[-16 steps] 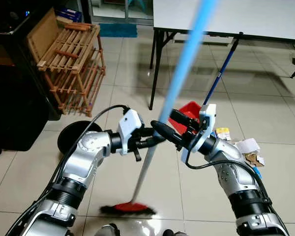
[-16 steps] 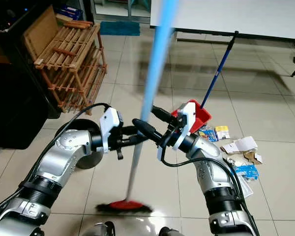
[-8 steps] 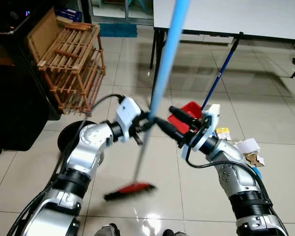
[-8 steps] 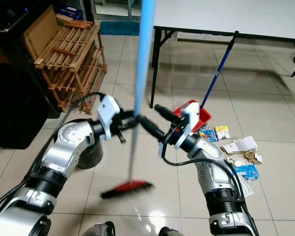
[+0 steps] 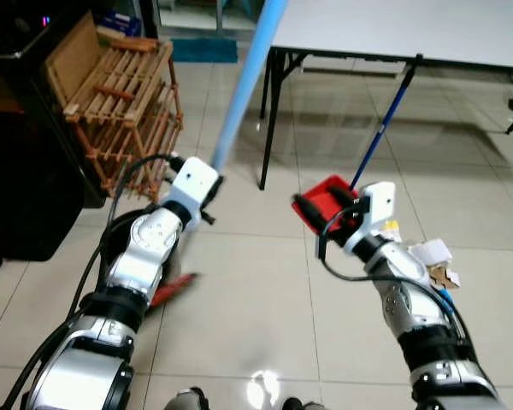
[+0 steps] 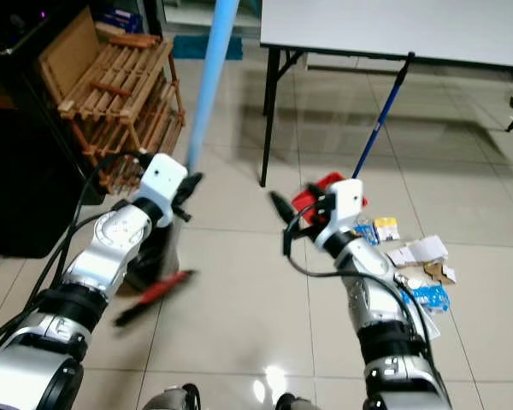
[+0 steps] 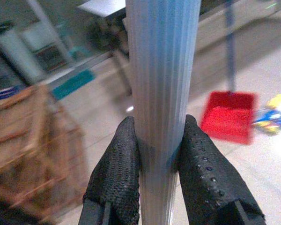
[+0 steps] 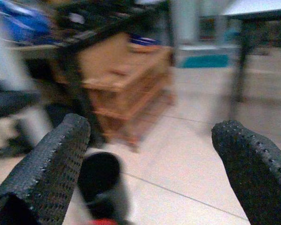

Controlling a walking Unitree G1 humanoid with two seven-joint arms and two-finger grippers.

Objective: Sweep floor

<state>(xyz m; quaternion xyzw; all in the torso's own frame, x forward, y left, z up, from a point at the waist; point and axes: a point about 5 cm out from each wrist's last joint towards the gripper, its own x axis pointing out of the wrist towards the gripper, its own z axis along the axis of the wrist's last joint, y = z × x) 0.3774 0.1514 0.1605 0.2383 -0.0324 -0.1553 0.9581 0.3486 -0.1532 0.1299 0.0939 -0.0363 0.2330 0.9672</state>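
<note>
My left gripper (image 5: 207, 202) is shut on a light blue broom handle (image 5: 244, 81) that leans up toward the table. In the left wrist view both fingers (image 7: 117, 173) press the ribbed handle (image 7: 161, 93) from either side. The red broom head (image 5: 175, 287) rests on the tiles by my left arm. My right gripper (image 5: 312, 215) hangs open in front of a red dustpan (image 5: 332, 190) with a blue stick (image 5: 385, 120). It is well apart from the broom and its fingers (image 8: 47, 159) are spread wide. Paper litter (image 5: 415, 252) lies to the right.
A wooden slatted rack (image 5: 124, 111) leans against a black cabinet (image 5: 17, 171) on the left. A white table (image 5: 393, 26) on black legs (image 5: 267, 120) stands ahead. A black round object (image 5: 120, 243) sits on the floor beside my left arm.
My left gripper has swung the broom to the left and the red head slid left across the tiles. The right gripper, earlier at the handle, now stands apart from it.
</note>
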